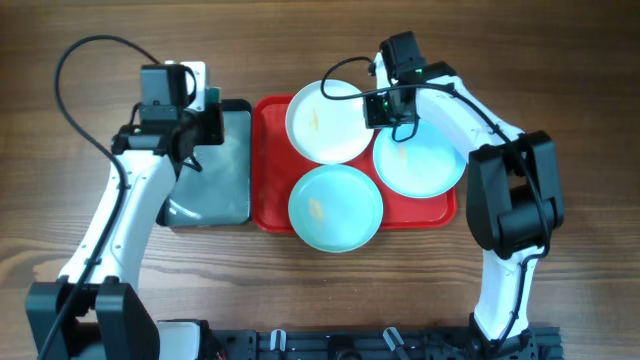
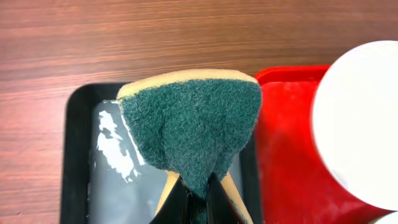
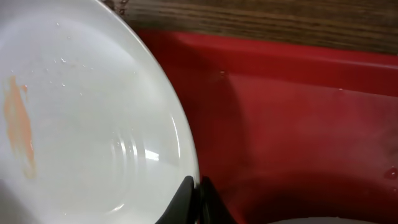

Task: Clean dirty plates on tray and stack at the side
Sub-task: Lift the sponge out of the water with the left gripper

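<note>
I take the red tray (image 1: 268,165) as a clock face, with twelve at the side far from the two arm bases.

The white plate (image 3: 93,124) lies at twelve o'clock and reaches a little over the far rim. One aqua plate (image 1: 430,165) lies at about three o'clock and hangs over the right rim. The second aqua plate (image 1: 335,207) lies at six o'clock and passes over the near rim. The three plates are pressed close at their edges, and I cannot tell which edge is on top. The white plate carries an orange smear (image 3: 18,124), and each aqua plate has a small pale mark.

The right arm stands up from its base at five o'clock and bends at a dark elbow. Its forearm then reaches toward one o'clock, with the wrist turned down over the tray. The right gripper (image 3: 196,186) is pinched together on the rim of the white plate, at the side that faces the three o'clock plate.

The left arm rises from its base at seven o'clock and leans toward ten o'clock. Its wrist is over the far part of the grey tray (image 2: 74,155), which stands just beside the red tray at nine o'clock. The left gripper (image 2: 199,193) is clenched on a green sponge (image 2: 193,124) with a yellow back. The sponge is folded between the fingers and is held above the wet grey floor of that small tray.
</note>
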Controlling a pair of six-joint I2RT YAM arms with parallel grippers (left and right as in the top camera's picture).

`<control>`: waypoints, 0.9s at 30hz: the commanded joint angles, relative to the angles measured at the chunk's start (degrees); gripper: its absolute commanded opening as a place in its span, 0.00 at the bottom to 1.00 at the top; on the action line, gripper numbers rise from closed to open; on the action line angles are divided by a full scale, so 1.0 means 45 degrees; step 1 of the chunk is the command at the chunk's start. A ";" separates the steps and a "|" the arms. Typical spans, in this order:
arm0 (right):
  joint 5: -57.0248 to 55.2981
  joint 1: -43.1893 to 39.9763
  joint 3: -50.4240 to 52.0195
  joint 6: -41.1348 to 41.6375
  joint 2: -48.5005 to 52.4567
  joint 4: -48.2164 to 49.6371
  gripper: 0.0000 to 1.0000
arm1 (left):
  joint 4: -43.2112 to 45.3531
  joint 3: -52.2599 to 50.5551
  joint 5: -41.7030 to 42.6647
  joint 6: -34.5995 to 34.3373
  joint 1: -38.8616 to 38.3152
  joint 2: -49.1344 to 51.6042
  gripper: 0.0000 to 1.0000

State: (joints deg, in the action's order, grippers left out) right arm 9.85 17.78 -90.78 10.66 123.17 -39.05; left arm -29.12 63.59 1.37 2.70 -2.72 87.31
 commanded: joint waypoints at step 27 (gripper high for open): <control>0.1107 0.0180 -0.0049 0.0000 0.0083 -0.0146 0.04 | -0.0549 0.0107 -0.0991 0.0622 -0.0442 -0.0063 0.04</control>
State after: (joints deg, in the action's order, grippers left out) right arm 11.88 18.31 -90.78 10.66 123.17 -39.66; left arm -30.52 63.59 -2.33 4.54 -4.51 87.31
